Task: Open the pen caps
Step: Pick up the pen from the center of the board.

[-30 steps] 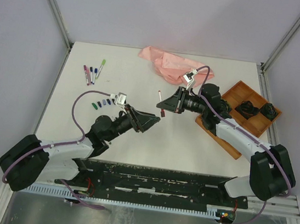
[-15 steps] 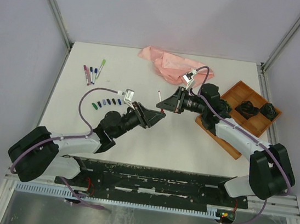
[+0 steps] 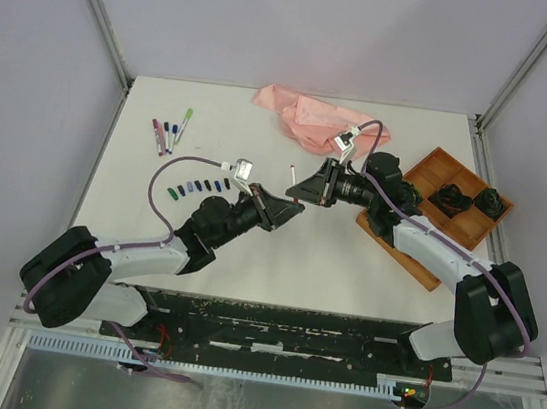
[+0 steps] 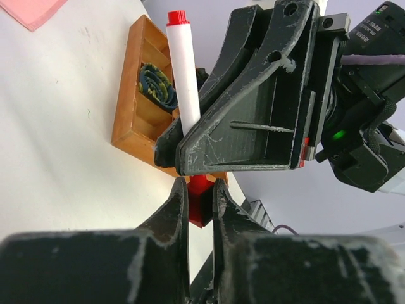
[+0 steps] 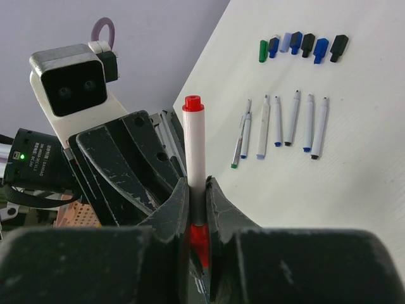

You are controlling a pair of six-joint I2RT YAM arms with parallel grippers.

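Change: left gripper [image 4: 201, 190] has reached in and clamped onto the red cap [image 4: 200, 214].
Hold: right gripper [image 5: 197, 190] grips the white pen barrel [image 5: 193, 145].
Meaning: 1 cap looks ready to pull off.

Both arms wear white plastic link shells [image 3: 141, 256] joined by black cylindrical joint housings [image 3: 213, 223]. The left claw [image 4: 199, 193] has two black, rough-surfaced plastic fingers, scuffed whitish along their edges. The right claw [image 5: 197, 209] is the same worn black, with ribbed triangular side plates. A silver-and-white camera box [image 5: 68, 88] with two dark lenses sits on the wrist, and a thin purple cable [image 3: 151, 197] loops from it. A small green light [image 4: 339, 134] glows on the black wrist housing, near white lettering.
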